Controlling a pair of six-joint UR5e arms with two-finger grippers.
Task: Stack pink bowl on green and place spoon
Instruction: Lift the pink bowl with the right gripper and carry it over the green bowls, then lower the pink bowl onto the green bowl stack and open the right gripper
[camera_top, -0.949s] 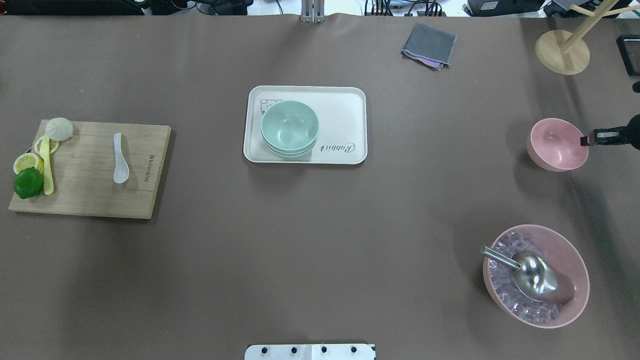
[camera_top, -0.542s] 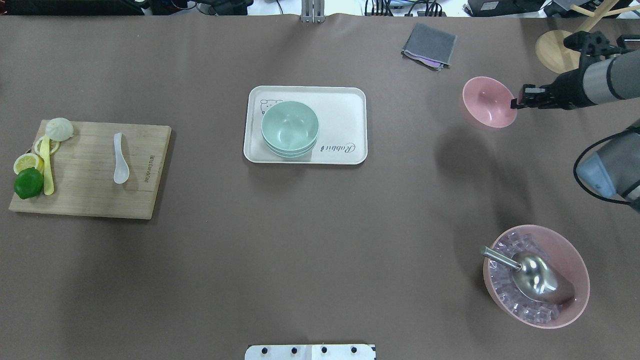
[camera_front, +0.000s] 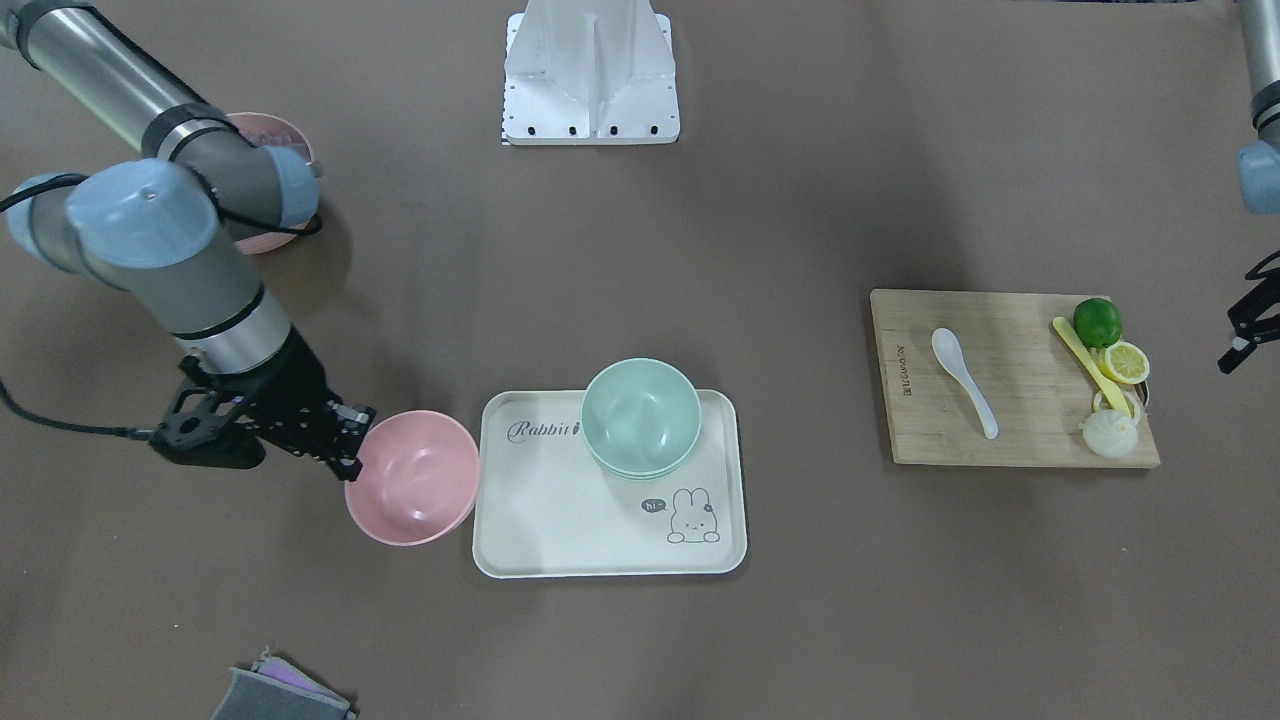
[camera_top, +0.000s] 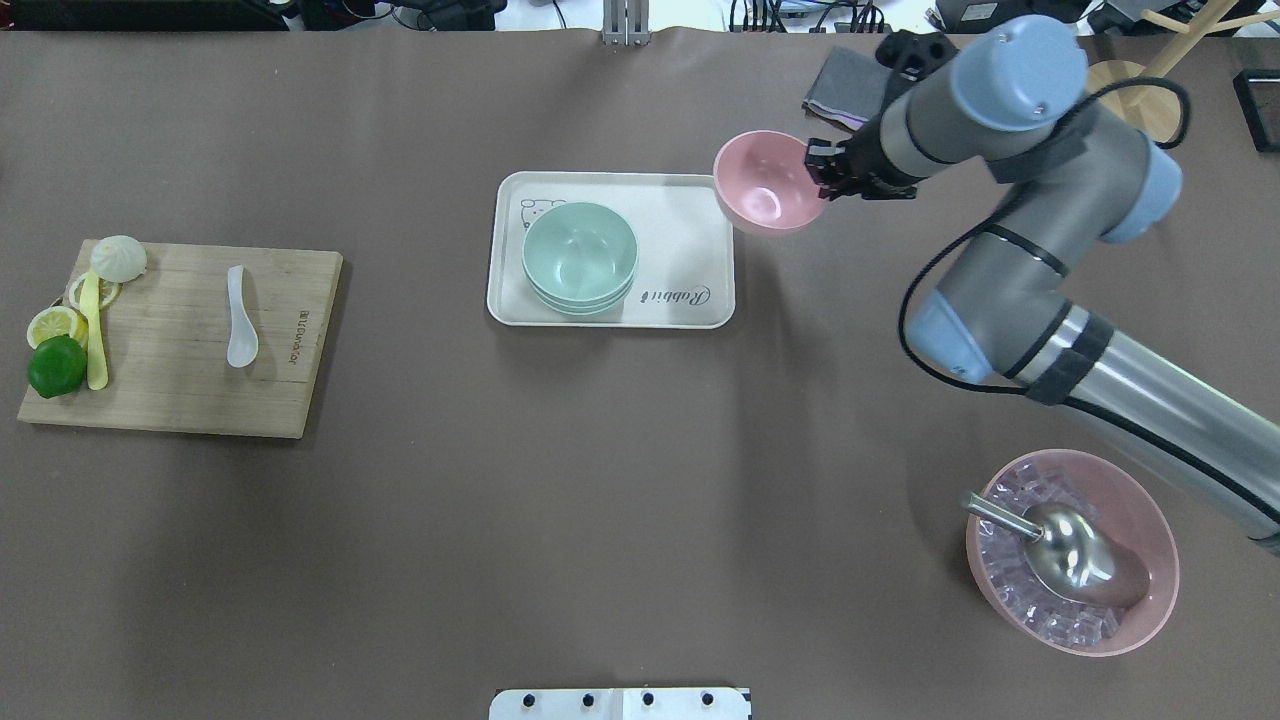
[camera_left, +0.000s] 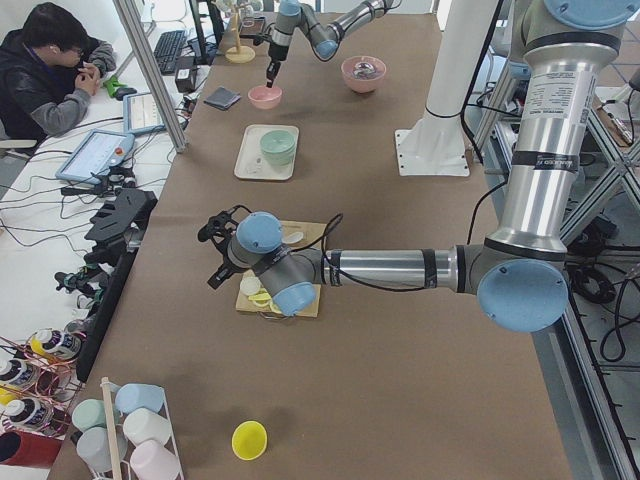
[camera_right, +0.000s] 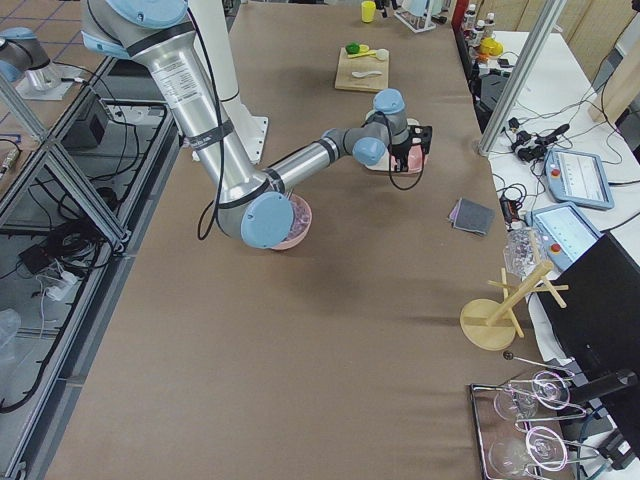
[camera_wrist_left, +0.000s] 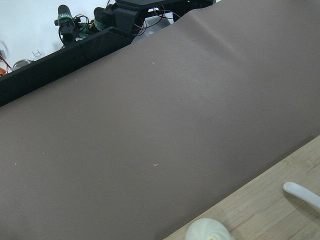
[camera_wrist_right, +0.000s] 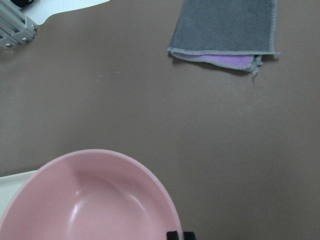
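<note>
My right gripper (camera_top: 822, 172) is shut on the rim of the pink bowl (camera_top: 768, 183). It holds the bowl upright above the table, at the far right corner of the white tray (camera_top: 690, 250). The bowl also shows in the front view (camera_front: 412, 490) and the right wrist view (camera_wrist_right: 95, 200). A stack of green bowls (camera_top: 580, 255) stands on the tray's left part. A white spoon (camera_top: 240, 318) lies on the wooden cutting board (camera_top: 180, 400) at the left. My left gripper (camera_front: 1232, 342) hangs open and empty beyond the board's outer end.
A lime (camera_top: 56, 365), lemon slices, a bun (camera_top: 118, 257) and a yellow spoon (camera_top: 94, 335) lie on the board's left end. A large pink bowl of ice cubes with a metal scoop (camera_top: 1072, 552) stands near right. A grey cloth (camera_wrist_right: 225, 30) and a wooden stand (camera_top: 1120, 100) are far right.
My right arm has carried the pink bowl from the table's right edge leftward and a little farther away, up to the tray's far right corner. The spoon and green bowls have not moved.
</note>
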